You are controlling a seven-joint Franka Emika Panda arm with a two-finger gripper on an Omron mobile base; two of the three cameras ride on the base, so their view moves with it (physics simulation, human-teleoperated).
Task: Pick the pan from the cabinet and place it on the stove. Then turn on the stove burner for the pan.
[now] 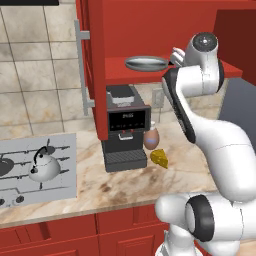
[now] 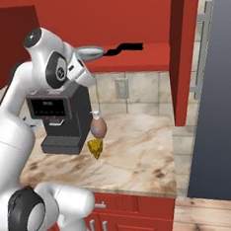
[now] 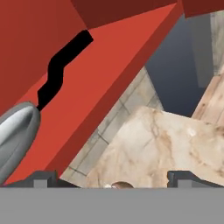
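Tool [image 3: 112,180] fingers stand wide apart and hold nothing; in the hand view we see only the two dark tips, with marbled counter [image 3: 175,144] between them rather than any part of the pan. We judge the hand is raised to shelf height, just beside the pan, to line up a grasp not yet made.

We find the pan [image 1: 146,63] lying flat on the bottom shelf of the open red cabinet [image 1: 100,30], its bowl near the front lip and its black handle [image 2: 126,48] running along the shelf away from the arm. That leaves the rim as the nearest hold.

We note the stove [image 1: 65,150] well to the left on the counter, with a kettle [image 1: 44,167] occupying one burner.

Below the shelf stand a coffee machine [image 1: 125,125], an egg-shaped item [image 1: 152,138] and a cheese wedge [image 1: 160,158].

From the base cameras the arm's wrist covers the tool's fingers, which are right beside the pan's rim. The stove is cut off at the frame edge and its knobs are barely legible.
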